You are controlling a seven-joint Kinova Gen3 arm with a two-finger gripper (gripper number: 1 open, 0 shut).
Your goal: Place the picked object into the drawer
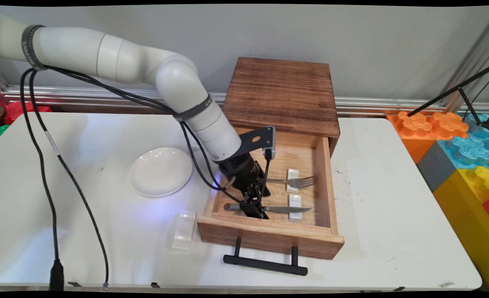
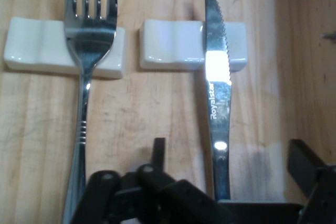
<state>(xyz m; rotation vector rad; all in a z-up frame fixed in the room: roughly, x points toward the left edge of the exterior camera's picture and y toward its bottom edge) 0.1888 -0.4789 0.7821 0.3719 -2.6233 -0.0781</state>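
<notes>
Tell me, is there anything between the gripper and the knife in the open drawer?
Nothing visible. The gripper is open, one finger on each side of the knife handle; the fork lies beside it, apart.

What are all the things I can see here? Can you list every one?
drawer box: one, brown wood, table's far side
drawer: one, pale wood, pulled open, black handle
fork: one, silver, in drawer, on a rest
knife: one, silver, in drawer, on a rest
rests in drawer: two, white
rest on table: one, white, left of drawer
plate: one, white, left of drawer
blocks: several, bright colours, right of table
gripper: one, black, open around knife handle
</notes>
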